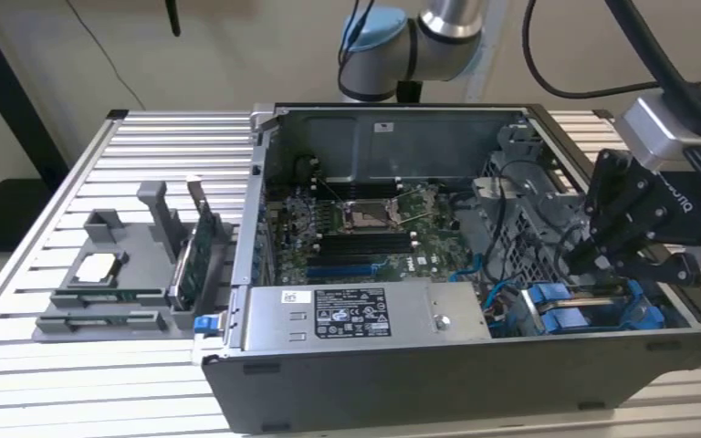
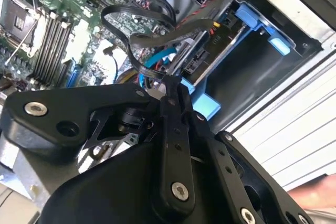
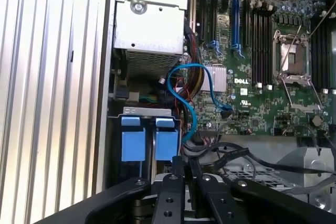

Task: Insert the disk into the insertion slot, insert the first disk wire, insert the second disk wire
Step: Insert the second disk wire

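On the exterior view's left a grey parts holder [image 1: 113,274] sits on the slatted table [image 1: 34,383], just beside the open computer case [image 1: 448,383]. Inside the case lies the green board [image 1: 363,228], and nearer the camera the grey metal box [image 1: 350,315] with its sticker sits against the case wall. At the exterior view's right my gripper [image 1: 573,263] hangs inside the case, over the corner bay. The disk [image 1: 558,318] lies there in the insertion slot [image 2: 252,77]. I can see its bright blue plastic frame, a thin silver-grey edge and a dark connector end; its label is hidden. In the second wrist view my fingers [image 2: 173,129] are pressed together on the end of a black wire [image 2: 131,38]. The wire loops over the board and ends at my tips, just beside the disk's connector end.
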Controlling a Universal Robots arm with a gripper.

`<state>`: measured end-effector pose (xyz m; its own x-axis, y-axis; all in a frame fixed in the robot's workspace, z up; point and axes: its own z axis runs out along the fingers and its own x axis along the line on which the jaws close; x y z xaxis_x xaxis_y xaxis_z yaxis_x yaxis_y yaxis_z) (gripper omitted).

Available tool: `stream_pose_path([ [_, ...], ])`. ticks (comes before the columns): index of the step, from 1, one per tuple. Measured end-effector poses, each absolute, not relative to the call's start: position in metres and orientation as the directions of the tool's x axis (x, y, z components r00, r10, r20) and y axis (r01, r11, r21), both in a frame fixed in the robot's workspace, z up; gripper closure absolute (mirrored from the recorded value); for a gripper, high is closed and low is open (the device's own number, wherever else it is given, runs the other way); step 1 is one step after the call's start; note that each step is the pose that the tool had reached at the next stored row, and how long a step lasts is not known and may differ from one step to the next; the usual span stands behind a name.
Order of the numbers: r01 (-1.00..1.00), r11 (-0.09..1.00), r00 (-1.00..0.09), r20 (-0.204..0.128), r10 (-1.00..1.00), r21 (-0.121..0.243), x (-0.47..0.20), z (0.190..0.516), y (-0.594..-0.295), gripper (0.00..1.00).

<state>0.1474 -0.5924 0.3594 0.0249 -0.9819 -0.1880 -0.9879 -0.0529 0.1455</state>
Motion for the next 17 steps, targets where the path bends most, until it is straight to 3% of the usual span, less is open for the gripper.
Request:
stream_pose_path([
  [17,-0.988,-0.055,0.025,-0.201,-0.979,0.145,0.153,0.355,-0.606,0.84],
])
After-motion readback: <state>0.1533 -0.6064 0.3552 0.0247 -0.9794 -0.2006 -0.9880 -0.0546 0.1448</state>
